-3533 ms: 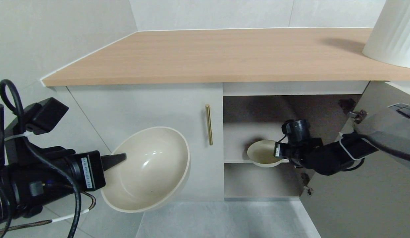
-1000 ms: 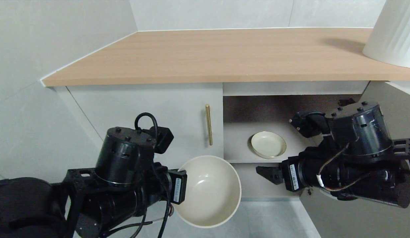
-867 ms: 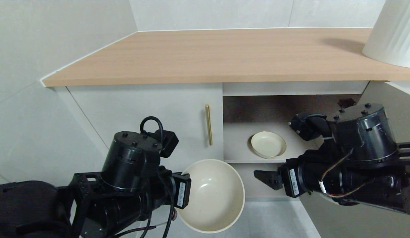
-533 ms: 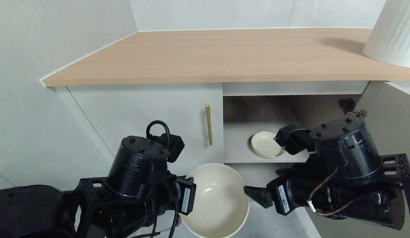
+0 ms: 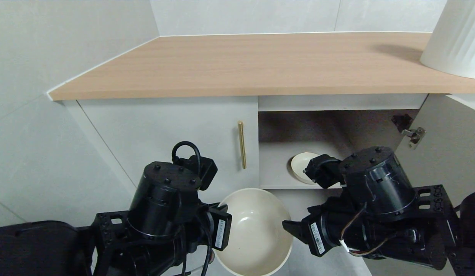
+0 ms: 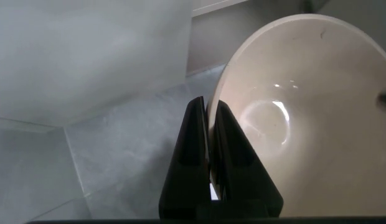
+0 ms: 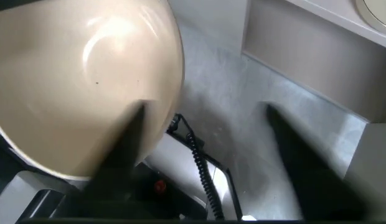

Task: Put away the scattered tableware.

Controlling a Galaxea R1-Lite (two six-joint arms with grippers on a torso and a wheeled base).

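I see my left claw pinched tight on the rim of a cream bowl, held low in front of the cabinet. My right claw is spread wide, holding nothing, just beside the bowl. A small plate lies on the open cabinet's shelf

bowl: large, cream, empty, tilted, rim pinched by left gripper
dish: small, cream, upright on shelf, partly hidden
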